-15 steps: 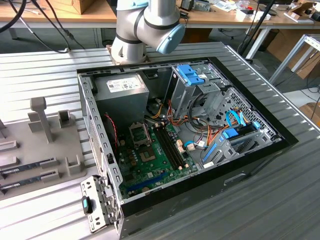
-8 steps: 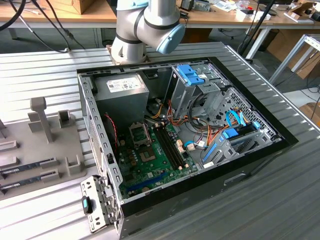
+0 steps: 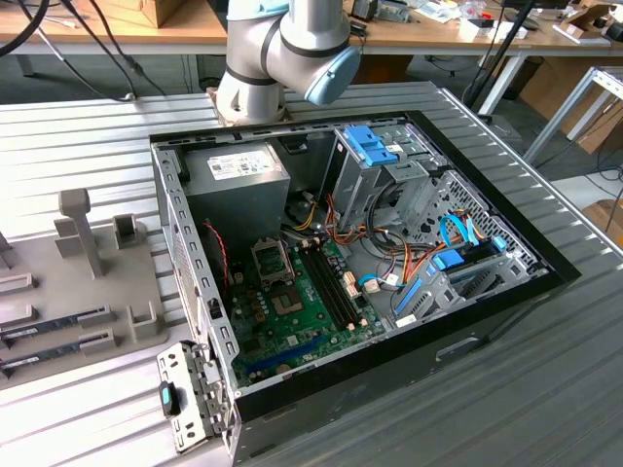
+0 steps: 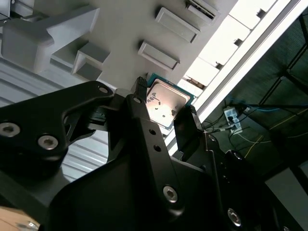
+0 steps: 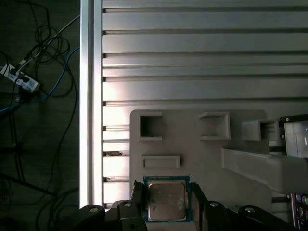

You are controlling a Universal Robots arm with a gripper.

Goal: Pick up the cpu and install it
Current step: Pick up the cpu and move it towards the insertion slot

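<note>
Two black fingers of gripper pinch small flat square silver-topped, green-rimmed cpu by opposite edges, at grey plastic fixture tray; lifted. Likely light, stiff, slick lid, fragile underside: edge hold suits, gentle squeeze

Worktable: ribbed grey metal slats, 3 to 9 o'clock in the exterior view.
Wooden desk: 10 to 2 o'clock, cluttered.
Floor: dark, with loose cables and a white power strip.
Light: bright glare across the slats.
</note>
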